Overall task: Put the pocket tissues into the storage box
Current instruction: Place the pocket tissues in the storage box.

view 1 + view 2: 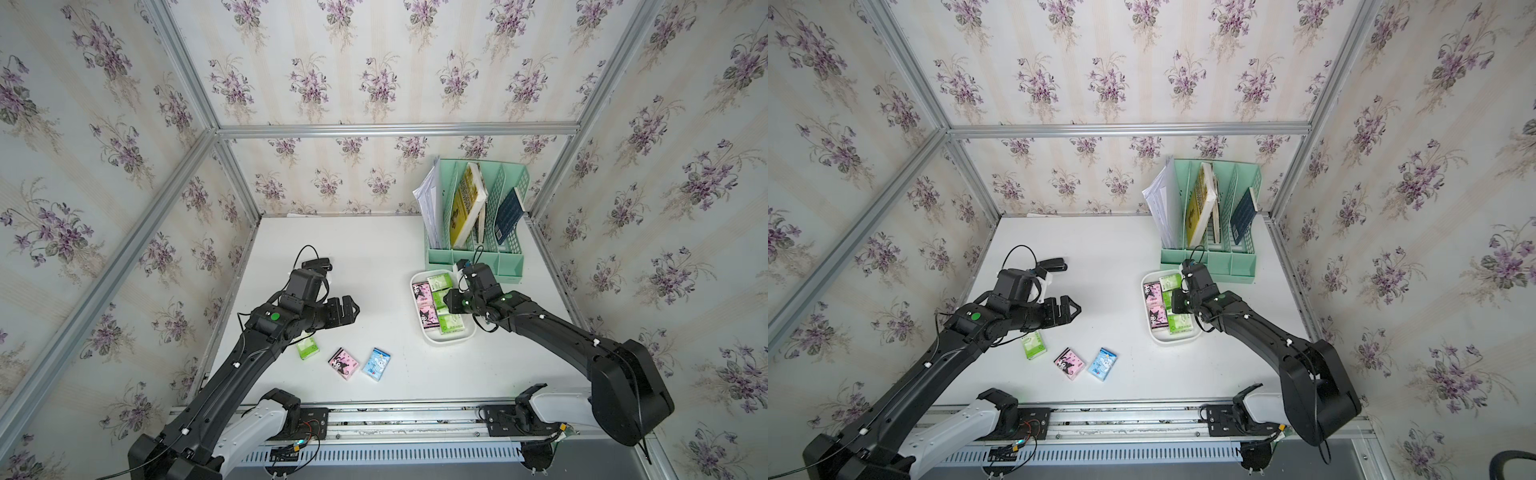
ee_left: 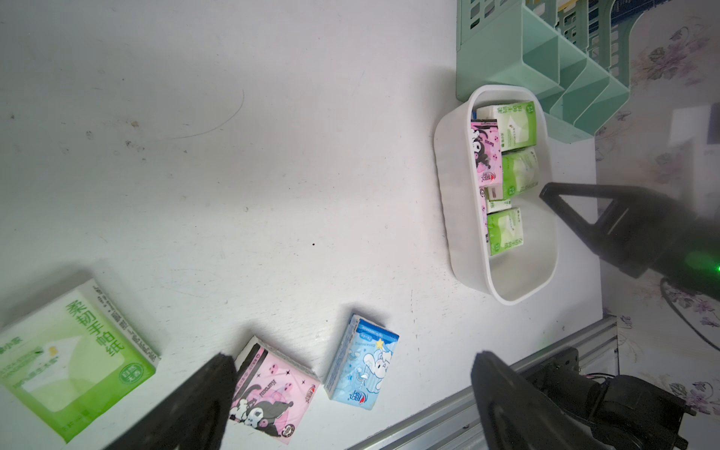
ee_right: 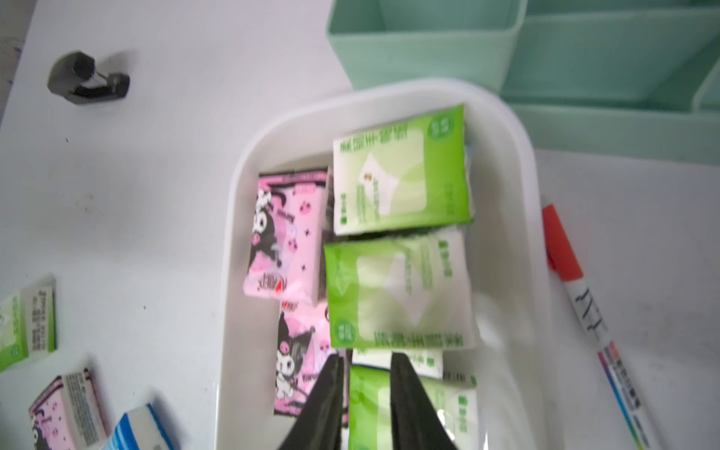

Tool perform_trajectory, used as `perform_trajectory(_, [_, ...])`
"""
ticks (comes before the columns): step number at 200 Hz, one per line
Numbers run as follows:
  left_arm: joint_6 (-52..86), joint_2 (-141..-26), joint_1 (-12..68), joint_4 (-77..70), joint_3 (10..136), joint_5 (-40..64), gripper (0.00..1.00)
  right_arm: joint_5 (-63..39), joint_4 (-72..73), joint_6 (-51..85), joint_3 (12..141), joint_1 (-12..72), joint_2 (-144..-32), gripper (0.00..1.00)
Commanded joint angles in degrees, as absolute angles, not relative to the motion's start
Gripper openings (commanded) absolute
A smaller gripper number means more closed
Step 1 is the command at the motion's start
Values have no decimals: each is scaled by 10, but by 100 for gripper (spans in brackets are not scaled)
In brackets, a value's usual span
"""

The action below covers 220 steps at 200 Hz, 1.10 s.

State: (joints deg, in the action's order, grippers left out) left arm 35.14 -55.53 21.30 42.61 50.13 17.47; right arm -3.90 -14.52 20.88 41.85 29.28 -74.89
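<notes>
storage box — pocket tissues inside | right fingers slightly apart

Soft, even, bright light fills the booth; the matte white tabletop carries only faint shadows beneath the arms. Both top views stretch the floral-papered walls outward at the edges. The right wrist view is smeared: print on the light green soft tissue packs is unreadable, and the black fingers of the right gripper are defocused.
</notes>
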Motion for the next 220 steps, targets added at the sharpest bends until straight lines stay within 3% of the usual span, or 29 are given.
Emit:
perform_trajectory(1, [357, -554, 213, 426, 501, 170, 99, -19, -164, 207, 394, 303, -734, 20])
perform_trajectory(57, [359, -550, 213, 434, 506, 163, 99, -9, -138, 203, 405, 303, -781, 14])
perform_trajectory(156, [352, -556, 213, 437, 509, 159, 99, -21, -150, 185, 473, 303, -829, 16])
perform_trajectory(190, [351, -556, 213, 437, 510, 158, 99, -39, -191, 176, 475, 304, -754, 27])
perform_trajectory(220, [358, -557, 213, 428, 511, 162, 99, -79, -213, 154, 477, 348, -697, 45])
